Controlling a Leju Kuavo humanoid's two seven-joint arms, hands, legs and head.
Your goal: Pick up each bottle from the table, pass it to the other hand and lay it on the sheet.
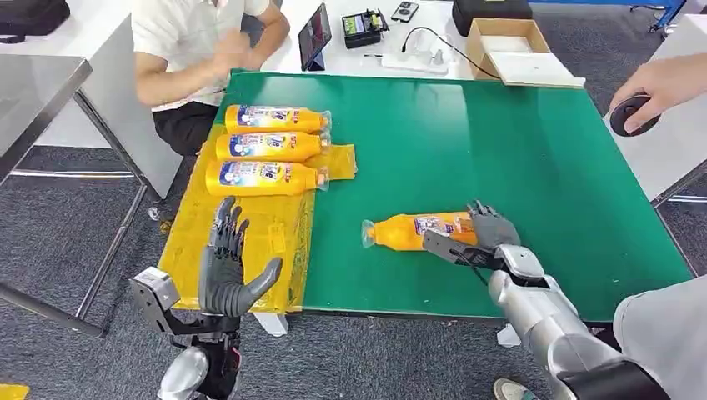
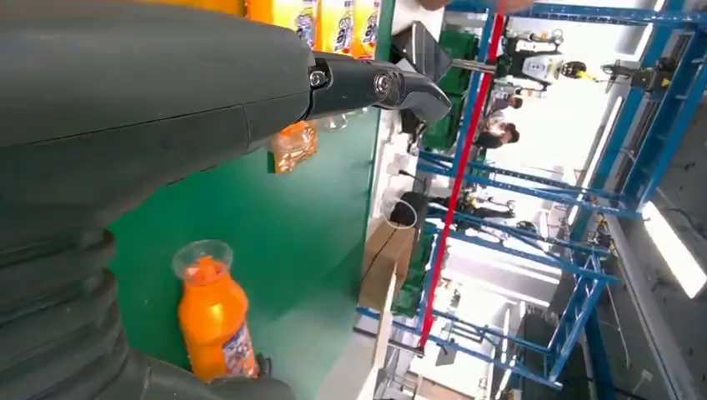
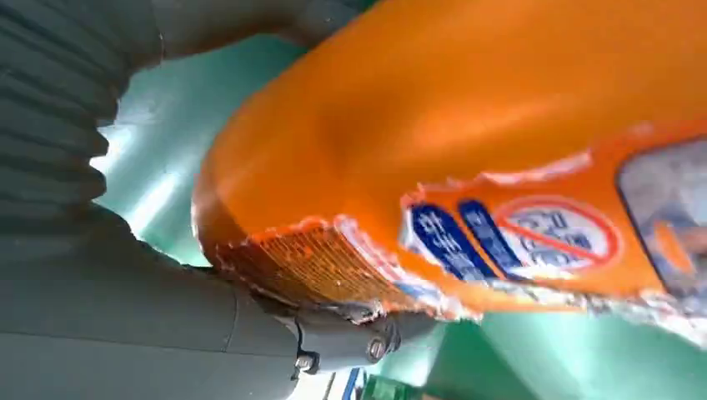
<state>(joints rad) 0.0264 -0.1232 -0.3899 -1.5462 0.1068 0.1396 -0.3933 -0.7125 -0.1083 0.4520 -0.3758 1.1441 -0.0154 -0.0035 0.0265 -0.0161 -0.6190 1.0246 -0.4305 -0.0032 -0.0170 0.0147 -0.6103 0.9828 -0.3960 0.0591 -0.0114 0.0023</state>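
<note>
While the left robot hand (image 1: 227,265) spreads empty, the right robot hand (image 1: 490,232) grips an orange, clear-capped bottle (image 1: 414,230).

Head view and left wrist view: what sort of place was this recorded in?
Probably a robotics lab or workshop hall: a green mat-covered work table, a white desk holding a dark tablet and a cardboard box, and blue steel framing behind.

My table (image 1: 517,142) is covered in a green mat and stands on grey carpet (image 1: 67,225). Behind it runs a white table (image 1: 375,50) carrying a tablet (image 1: 314,37), a cardboard box (image 1: 508,50) and a power strip (image 1: 417,60). A grey desk (image 1: 33,92) sits to my left. Beyond the table I see blue steel framing (image 2: 600,192), a red post (image 2: 463,175) and bright ceiling lights (image 2: 671,250).
</note>
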